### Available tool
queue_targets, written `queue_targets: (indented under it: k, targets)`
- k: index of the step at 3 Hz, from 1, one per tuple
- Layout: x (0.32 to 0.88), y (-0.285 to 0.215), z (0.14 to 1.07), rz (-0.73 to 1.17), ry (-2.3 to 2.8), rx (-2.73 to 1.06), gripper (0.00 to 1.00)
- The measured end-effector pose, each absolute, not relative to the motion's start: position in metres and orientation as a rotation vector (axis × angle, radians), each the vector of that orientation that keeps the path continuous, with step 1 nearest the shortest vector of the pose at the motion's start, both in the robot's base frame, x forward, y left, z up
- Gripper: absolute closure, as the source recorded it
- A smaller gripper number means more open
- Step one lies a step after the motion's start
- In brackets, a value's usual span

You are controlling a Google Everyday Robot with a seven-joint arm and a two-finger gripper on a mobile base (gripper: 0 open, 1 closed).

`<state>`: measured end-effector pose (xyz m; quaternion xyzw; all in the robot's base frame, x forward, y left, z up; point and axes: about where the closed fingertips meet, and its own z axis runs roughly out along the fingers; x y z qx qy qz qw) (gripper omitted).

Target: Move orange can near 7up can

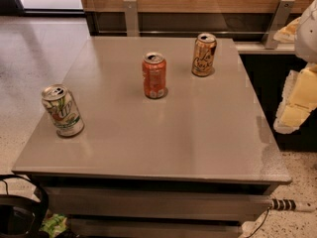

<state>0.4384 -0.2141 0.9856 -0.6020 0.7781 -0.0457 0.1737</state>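
The orange can [203, 54] is pale tan-orange with dark cursive lettering and a silver top. It stands upright at the back right of the grey table [198, 138]. The 7up can [62, 110] is whitish with green streaks and stands upright near the table's left front edge. My gripper [296, 100] is a white and pale yellow shape at the right edge of the camera view, beyond the table's right side. It is well apart from both cans and holds nothing that I can see.
A deeper red-orange can [154, 75] stands upright mid-table, between the two other cans and toward the back. A wooden wall panel with metal brackets [131, 15] runs behind the table. A dark object with cables [20, 213] sits on the floor at front left.
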Motion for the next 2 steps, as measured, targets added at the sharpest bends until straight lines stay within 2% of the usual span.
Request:
queue_targets:
  k: [2]
  targets:
    - [0.449,-0.215,0.988,-0.131,2.176,-1.676,0.0]
